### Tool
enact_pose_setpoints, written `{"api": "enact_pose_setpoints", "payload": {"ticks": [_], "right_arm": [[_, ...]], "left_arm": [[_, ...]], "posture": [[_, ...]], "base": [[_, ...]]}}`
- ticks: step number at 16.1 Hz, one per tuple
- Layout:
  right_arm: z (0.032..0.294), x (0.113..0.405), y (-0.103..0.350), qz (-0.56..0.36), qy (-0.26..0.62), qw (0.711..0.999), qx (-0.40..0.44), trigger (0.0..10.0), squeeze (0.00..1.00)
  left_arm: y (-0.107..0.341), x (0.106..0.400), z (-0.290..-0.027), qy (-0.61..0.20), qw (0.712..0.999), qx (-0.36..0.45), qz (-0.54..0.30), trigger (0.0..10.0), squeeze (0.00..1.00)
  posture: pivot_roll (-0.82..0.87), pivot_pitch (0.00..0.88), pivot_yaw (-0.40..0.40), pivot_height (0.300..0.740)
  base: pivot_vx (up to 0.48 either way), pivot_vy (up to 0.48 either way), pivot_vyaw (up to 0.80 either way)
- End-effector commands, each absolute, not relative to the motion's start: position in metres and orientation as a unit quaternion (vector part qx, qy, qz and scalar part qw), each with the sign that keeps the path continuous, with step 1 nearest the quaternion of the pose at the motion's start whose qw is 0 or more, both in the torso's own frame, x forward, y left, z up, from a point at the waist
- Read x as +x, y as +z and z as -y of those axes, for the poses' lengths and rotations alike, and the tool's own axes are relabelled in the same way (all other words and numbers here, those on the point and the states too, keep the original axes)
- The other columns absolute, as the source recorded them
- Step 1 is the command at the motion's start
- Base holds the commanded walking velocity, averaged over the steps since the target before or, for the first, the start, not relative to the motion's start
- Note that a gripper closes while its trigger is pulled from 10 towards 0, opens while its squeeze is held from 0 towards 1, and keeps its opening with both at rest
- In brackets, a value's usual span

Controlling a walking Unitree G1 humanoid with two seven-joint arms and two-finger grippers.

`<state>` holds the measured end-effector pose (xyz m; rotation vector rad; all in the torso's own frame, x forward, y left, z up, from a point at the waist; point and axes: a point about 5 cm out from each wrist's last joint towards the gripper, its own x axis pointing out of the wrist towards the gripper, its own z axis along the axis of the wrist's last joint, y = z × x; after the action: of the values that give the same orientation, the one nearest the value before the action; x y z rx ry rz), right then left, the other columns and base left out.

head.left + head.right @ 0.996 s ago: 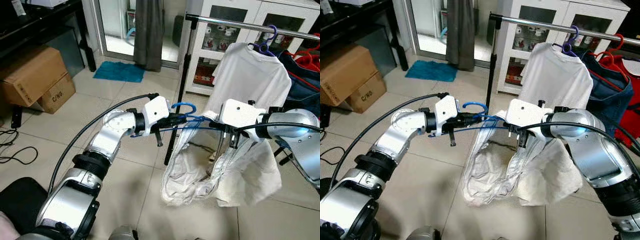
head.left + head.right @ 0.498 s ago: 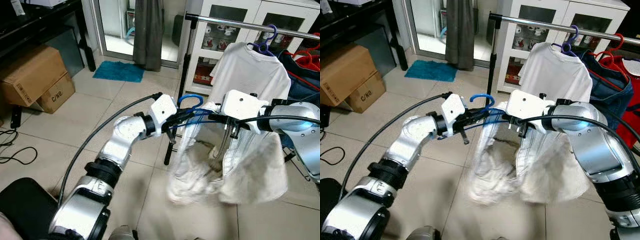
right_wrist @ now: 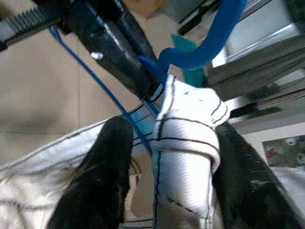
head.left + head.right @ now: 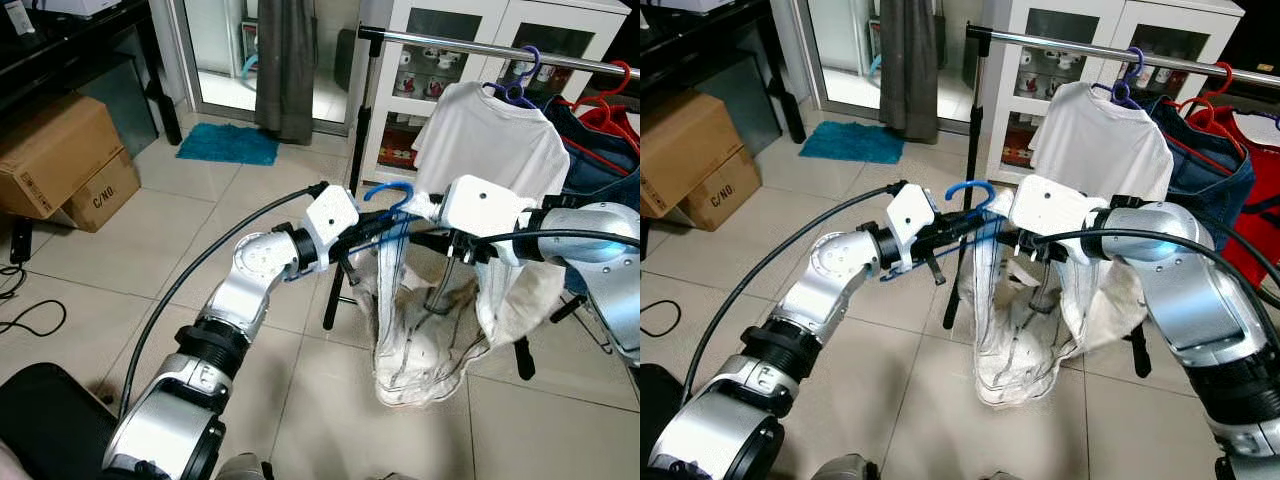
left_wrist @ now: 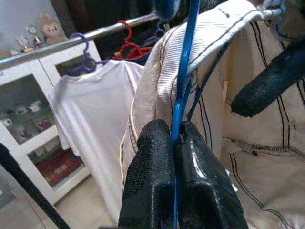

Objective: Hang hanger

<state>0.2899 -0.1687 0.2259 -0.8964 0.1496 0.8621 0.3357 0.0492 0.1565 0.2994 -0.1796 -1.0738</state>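
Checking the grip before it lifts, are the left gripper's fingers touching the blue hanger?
Touching. The left wrist view shows the left gripper with both fingers pressed against the blue hanger, no gap.

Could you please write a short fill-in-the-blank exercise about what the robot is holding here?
1. The left gripper is shut on a hanger coloured ____.
2. The right gripper is open around the striped ____ garment draped over it.
3. The white T-shirt on the rail hangs from a ____ hanger.

Missing words: blue; white; purple
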Motion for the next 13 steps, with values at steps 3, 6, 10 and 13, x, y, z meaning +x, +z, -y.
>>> {"api": "enact_pose_setpoints", "payload": {"ticks": [3, 6, 10, 13], "right_arm": [[0.173, 0.286, 0.234, -0.055, 0.339, 0.861, -0.376, 10.0, 1.00], [0.177, 0.283, 0.228, -0.047, 0.269, 0.887, -0.372, 10.0, 1.00], [0.169, 0.281, 0.210, -0.054, 0.222, 0.893, -0.388, 10.0, 0.00], [0.155, 0.279, 0.202, -0.067, 0.209, 0.916, -0.336, 10.0, 0.00]], "left_arm": [[0.171, 0.338, -0.058, -0.478, 0.860, 0.132, 0.118, 0.0, 0.00], [0.177, 0.340, -0.066, -0.456, 0.871, 0.129, 0.129, 0.0, 0.00], [0.180, 0.340, -0.067, -0.445, 0.875, 0.131, 0.139, 0.0, 0.00], [0.182, 0.340, -0.068, -0.435, 0.879, 0.134, 0.142, 0.0, 0.00]], "posture": [[-0.03, 0.000, -0.038, 0.740], [-0.03, 0.000, -0.035, 0.740], [-0.03, 0.000, -0.043, 0.740], [-0.03, 0.000, -0.049, 0.740]], "base": [[0.000, 0.000, 0.00], [0.000, 0.000, 0.00], [0.000, 0.000, 0.00], [0.000, 0.000, 0.00]]}}
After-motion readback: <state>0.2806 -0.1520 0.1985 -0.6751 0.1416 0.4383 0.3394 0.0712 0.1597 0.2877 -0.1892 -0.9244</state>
